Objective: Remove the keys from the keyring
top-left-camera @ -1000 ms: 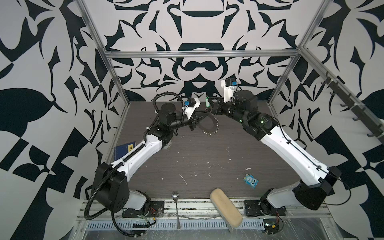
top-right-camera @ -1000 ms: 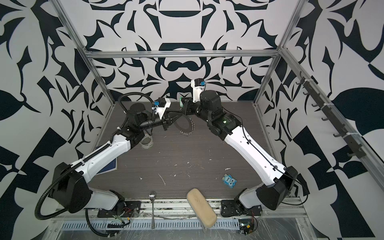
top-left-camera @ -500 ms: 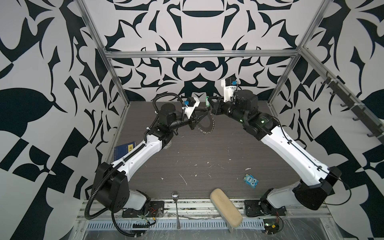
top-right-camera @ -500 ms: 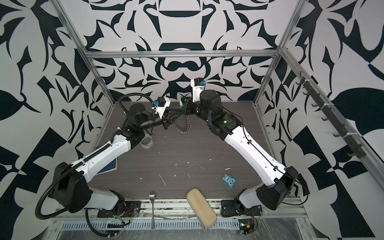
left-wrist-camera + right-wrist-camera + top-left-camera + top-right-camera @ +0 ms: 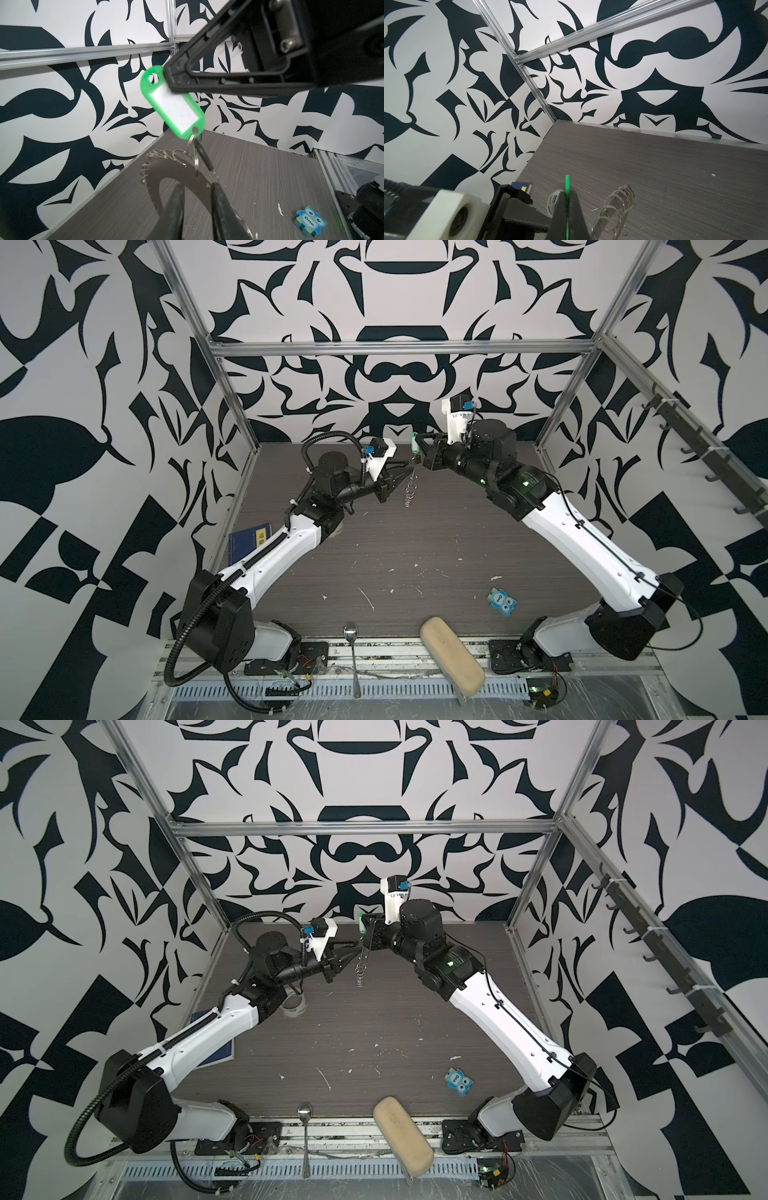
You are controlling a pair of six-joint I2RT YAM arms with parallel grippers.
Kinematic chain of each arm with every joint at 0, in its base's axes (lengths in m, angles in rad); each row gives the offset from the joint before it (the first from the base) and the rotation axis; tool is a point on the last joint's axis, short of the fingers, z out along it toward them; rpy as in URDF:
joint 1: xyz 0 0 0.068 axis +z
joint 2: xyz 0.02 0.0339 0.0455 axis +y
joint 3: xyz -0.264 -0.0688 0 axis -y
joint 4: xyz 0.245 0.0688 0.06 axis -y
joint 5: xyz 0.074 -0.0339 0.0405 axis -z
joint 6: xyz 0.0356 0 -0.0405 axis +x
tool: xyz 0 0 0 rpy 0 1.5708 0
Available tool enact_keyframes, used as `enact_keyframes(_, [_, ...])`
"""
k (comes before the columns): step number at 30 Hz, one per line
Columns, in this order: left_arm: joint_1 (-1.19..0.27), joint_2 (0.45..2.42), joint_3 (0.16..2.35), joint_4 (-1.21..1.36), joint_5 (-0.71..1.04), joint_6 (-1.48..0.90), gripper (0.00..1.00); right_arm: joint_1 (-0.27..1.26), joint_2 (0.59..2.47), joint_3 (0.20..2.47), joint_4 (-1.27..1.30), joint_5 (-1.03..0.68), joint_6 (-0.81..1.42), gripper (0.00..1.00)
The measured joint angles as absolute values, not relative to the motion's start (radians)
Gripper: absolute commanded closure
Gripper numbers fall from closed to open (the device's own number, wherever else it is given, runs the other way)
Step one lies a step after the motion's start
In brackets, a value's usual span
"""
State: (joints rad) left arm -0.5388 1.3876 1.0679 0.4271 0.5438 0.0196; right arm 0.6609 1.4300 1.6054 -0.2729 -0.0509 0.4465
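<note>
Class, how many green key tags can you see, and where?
1. The green tag is held in the right gripper's shut jaws above the table's far end, the keyring hanging beneath it. Others may be hidden.

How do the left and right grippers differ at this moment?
The right gripper is shut on the green key tag; the left gripper has its jaws apart, clamping nothing that I can see. The right gripper sits higher, with the keyring hanging from its tag; the left gripper sits lower, beside that keyring. Both hover above the table.
</note>
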Motion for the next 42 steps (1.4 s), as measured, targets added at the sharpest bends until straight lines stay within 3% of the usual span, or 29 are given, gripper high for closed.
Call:
enact_keyframes(7, [-0.539, 1.398, 1.077, 0.445, 0.566, 0.006, 0.74, 0.663, 1.43, 1.605, -0.273, -0.051, 0.447, 1.0])
enact_keyframes(15, [-0.539, 1.431, 1.115, 0.444, 0.591, -0.025, 1.0, 0.663, 1.43, 1.605, -0.274, -0.051, 0.446, 1.0])
enact_keyframes(26, [-0.539, 1.431, 1.169, 0.312, 0.56, 0.041, 1.0, 0.663, 1.415, 1.595, -0.298, -0.003, 0.414, 1.0])
enact_keyframes(27, [-0.539, 1.431, 1.182, 0.281, 0.558, 0.058, 1.0, 0.663, 1.407, 1.585, -0.302, 0.006, 0.41, 0.98])
enact_keyframes(31, [-0.542, 1.413, 1.232, 0.096, 0.549, 0.176, 1.0, 0.663, 1.335, 1.503, -0.342, 0.042, 0.39, 0.61])
enact_keyframes(33, [-0.539, 1.402, 1.253, -0.001, 0.549, 0.237, 1.0, 0.663, 1.306, 1.474, -0.365, 0.046, 0.367, 0.48])
enact_keyframes(35, [-0.533, 1.399, 1.282, -0.112, 0.561, 0.308, 1.0, 0.663, 1.277, 1.445, -0.382, 0.046, 0.354, 0.42])
enact_keyframes(42, [-0.508, 1.4, 1.399, -0.48, 0.625, 0.558, 1.0, 0.661, 1.222, 1.364, -0.401, -0.016, 0.225, 0.4])
